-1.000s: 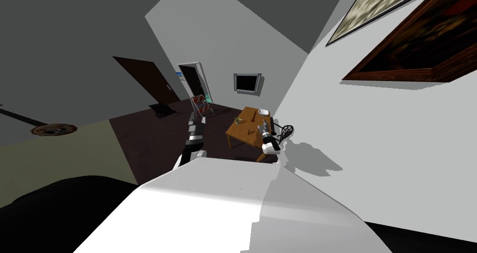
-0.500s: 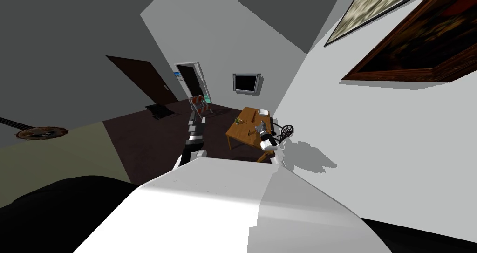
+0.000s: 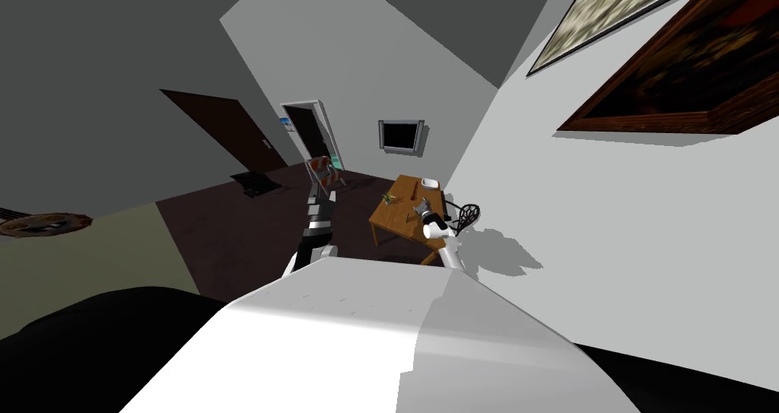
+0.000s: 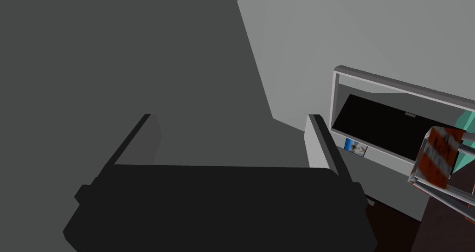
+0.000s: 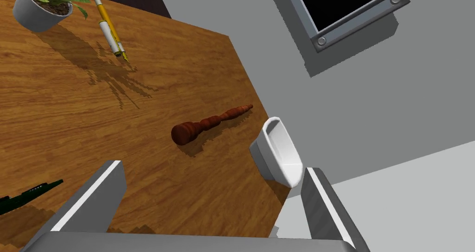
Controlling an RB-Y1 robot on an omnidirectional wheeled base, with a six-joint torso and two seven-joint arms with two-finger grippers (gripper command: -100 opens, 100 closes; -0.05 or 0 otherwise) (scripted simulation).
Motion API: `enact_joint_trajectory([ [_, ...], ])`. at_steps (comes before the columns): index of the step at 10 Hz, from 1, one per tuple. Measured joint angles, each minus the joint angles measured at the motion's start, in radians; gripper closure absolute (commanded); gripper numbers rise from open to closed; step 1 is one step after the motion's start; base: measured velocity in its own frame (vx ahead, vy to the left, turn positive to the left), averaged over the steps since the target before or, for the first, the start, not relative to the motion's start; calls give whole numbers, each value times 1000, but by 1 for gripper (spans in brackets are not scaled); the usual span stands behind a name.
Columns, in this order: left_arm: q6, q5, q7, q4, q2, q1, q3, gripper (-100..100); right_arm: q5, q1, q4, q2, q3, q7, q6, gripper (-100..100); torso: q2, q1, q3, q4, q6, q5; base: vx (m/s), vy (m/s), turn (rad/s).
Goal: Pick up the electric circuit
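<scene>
Have pushed the right gripper left across the wooden table within the last second, away from the black wire chair. Have also turned the head slightly, hence the sideways slide of the room in the head view. Jaws spread wide, pinching nothing.

Can make out the electric circuit as a dark green board lying flat on the table, just outside one jaw and close to the gripper's body, partly cut off by the picture's edge. Not touched yet. Looking straight ahead between the jaws at a brown turned wooden spindle and a white bowl near the table's far edge; further off, a yellow pen and a potted plant.

Closer to the task's thing, then, but not lined up on it. Probably need to swing the wrist toward the board and come down before closing.

Holding the left gripper out over the dark floor, jaws apart and empty.
</scene>
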State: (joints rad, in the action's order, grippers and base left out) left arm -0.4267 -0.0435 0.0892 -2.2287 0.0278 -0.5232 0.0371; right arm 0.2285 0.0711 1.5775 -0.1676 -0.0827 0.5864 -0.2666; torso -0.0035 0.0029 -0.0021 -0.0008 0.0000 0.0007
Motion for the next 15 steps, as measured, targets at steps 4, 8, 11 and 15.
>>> enact_joint_trajectory([
  [4,0,0,0,0,0,0,0,0,28,82,-114,-10,0,115,-88,-100,0,0,0,0,0,0,40,48,-39],
  [8,0,0,0,0,0,0,0,0,50,159,-232,-20,2,228,-170,-100,0,0,0,0,0,0,39,52,-41],
  [11,0,0,0,0,0,0,0,0,78,213,-318,-40,3,311,-232,-100,1,0,0,0,0,0,40,58,-39],
  [15,0,0,0,0,0,0,0,0,103,291,-449,-58,8,420,-311,-100,1,0,0,0,0,0,34,48,-25],
])
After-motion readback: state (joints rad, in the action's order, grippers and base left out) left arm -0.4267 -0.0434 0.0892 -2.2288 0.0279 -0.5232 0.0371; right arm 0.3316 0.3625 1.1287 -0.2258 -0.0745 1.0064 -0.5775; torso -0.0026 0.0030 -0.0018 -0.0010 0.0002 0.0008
